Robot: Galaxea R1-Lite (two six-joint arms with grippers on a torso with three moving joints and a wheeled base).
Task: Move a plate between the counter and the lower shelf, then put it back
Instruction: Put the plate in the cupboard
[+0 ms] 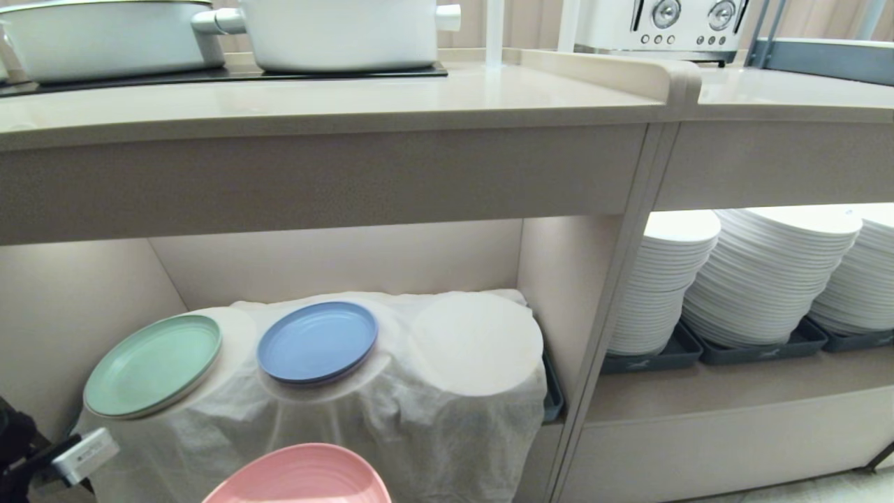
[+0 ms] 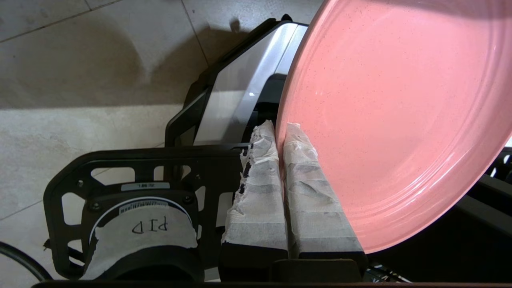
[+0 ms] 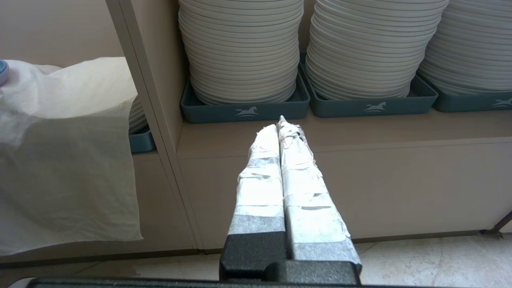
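Head view: the pink plate point(image 1: 300, 476) hangs low in front of the cloth point(image 1: 391, 405) that drapes the lower shelf point(image 1: 335, 265), below the blue plate point(image 1: 318, 341) and right of the green plate point(image 1: 154, 365), both lying on the cloth. The counter point(image 1: 314, 105) above the cloth bears two white pots point(image 1: 342, 31).

Left wrist view: the left gripper point(image 2: 280, 132) has its taped fingers point(image 2: 260, 188) pinched on the plate's rim, the plate tilted over the floor point(image 2: 80, 60).

Right wrist view: the right gripper point(image 3: 280, 124), fingers pressed together and empty, points at white plate stacks point(image 3: 244, 48) in dark trays point(image 3: 244, 110), right of the cloth.
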